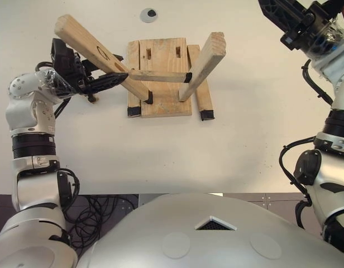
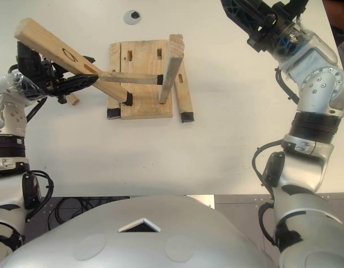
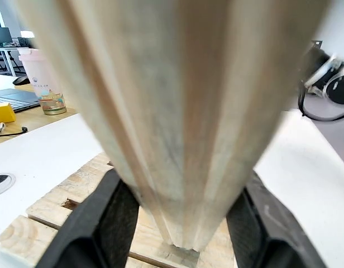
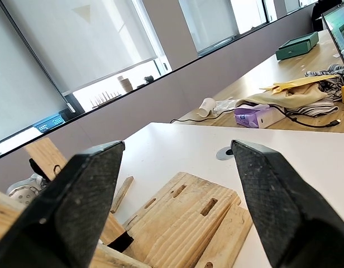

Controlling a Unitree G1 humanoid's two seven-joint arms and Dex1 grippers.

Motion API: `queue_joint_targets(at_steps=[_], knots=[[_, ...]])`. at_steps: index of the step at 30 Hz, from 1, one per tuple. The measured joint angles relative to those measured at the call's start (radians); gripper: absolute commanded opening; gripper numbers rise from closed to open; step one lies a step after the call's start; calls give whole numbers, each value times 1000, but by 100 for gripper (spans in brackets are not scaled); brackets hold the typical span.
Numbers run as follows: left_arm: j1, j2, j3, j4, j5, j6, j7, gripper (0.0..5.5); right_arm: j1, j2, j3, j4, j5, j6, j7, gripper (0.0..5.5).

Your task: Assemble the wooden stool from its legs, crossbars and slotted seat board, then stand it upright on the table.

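Note:
The slotted seat board (image 1: 162,97) lies flat on the white table. Two wooden legs stand in it, joined by a thin crossbar (image 1: 158,76). The left leg (image 1: 88,44) leans far up and to the left, and my left gripper (image 1: 111,77) is shut on its lower part; in the left wrist view its fingers (image 3: 96,223) clamp the leg (image 3: 177,111). The right leg (image 1: 206,60) stands more upright. Two more legs (image 1: 203,101) lie flat along the board's sides. My right gripper (image 2: 267,10) hangs open, high over the table's far right, and its fingers (image 4: 77,206) stand wide apart.
A short loose wooden piece (image 2: 72,100) lies on the table just under my left gripper. A round grey grommet (image 1: 149,14) sits in the tabletop behind the board. Bare table stretches in front of the board and to its right.

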Motion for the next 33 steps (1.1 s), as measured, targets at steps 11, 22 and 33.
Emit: queue_joint_targets(at_steps=[11,22,33], knots=[[17,3,-45,-129,30,8,58,207,2,0,3,1,-9,-4,2,349],[44,4,-51,-163,49,-58,69,207,27,0,8,1,-17,-7,0,349],[57,-14,-92,-214,69,-55,129,207,-36,-2,-15,-181,80,62,-63,349]])
